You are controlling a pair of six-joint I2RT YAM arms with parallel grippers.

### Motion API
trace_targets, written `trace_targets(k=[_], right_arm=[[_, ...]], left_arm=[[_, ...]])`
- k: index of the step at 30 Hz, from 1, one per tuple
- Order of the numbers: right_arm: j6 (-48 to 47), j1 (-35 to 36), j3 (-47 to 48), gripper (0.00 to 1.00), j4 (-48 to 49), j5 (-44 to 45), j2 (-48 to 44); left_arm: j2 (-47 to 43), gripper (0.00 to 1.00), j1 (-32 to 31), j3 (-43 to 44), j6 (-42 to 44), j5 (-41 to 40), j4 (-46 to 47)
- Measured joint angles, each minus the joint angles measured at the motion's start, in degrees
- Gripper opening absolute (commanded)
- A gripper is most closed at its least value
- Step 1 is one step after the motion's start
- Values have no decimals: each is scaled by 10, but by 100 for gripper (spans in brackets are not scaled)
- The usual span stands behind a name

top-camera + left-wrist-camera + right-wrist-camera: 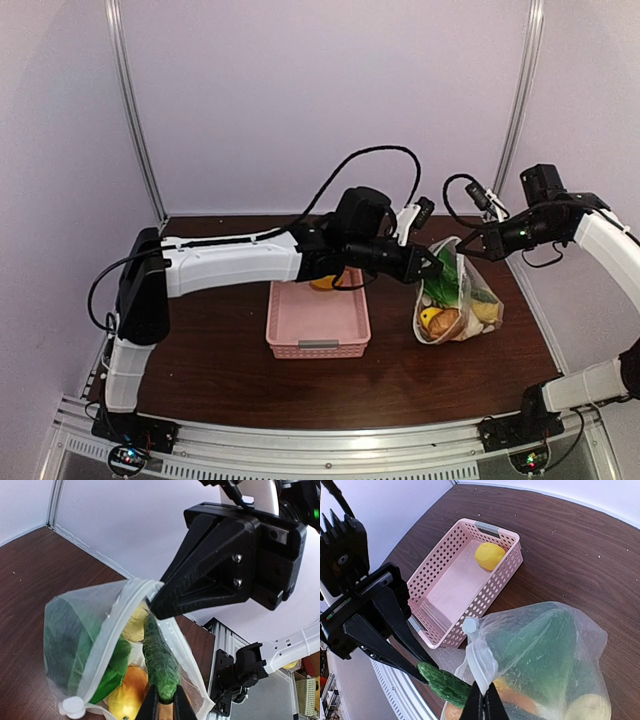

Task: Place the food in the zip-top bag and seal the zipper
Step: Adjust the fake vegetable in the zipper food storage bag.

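Nearest me, a yellow lemon (489,555) is waiting in the pink basket (318,347), not yet bagged. Just beyond, the left gripper (165,702) is clamping the cucumber (159,652) and feeding it into the zip-top bag (460,300). Farther back, the right gripper (482,702) is pinching the bag's rim with its fingers together, holding the mouth up and open.

Top view overlooks table (220,370) — close wrist views share zip-top bag (545,650)
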Motion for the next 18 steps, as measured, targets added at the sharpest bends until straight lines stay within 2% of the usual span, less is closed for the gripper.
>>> trace_targets(k=[8,18], right_arm=[[5,0,0,0,-7,-28,-12],[9,0,5,0,-10,-43,-18]], left_arm=[[51,0,-7,66,0,-43,-22],[40,0,-6,17,28,-75,-36]])
